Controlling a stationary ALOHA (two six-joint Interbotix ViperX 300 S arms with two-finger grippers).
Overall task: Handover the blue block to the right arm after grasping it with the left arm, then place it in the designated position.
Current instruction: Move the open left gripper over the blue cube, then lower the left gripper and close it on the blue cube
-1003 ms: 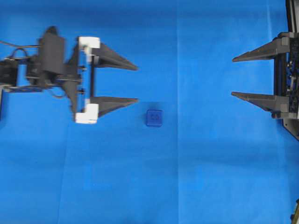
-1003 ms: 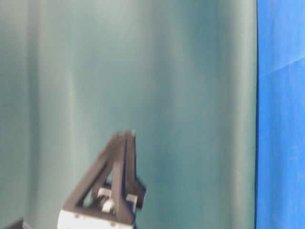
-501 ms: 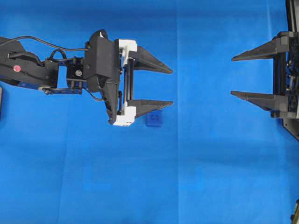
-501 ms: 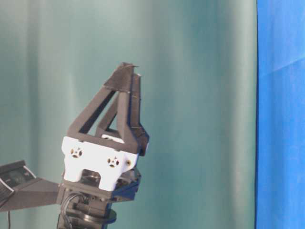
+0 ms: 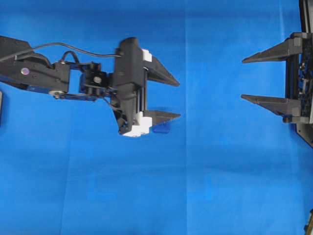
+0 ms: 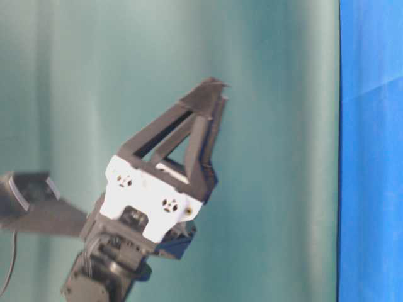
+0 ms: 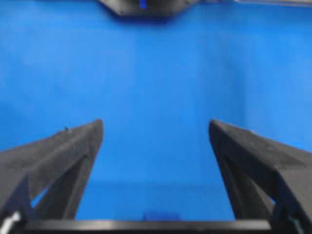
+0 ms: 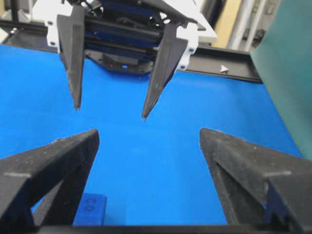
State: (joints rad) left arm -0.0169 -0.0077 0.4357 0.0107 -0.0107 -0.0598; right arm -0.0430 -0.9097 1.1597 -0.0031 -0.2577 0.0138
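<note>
The blue block (image 5: 162, 129) lies on the blue cloth (image 5: 146, 196) covering the table, partly hidden in the overhead view beneath the lower finger of the left end effector (image 5: 176, 99). That end effector's fingers are spread wide and hold nothing; the finger is well above the block. The right end effector (image 5: 243, 80), well apart at the right edge, is also wide open and empty.

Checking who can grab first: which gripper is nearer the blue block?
Left. The left gripper hangs open well above the blue block, one finger overlapping it from overhead. The right gripper waits open, far across the cloth.
</note>
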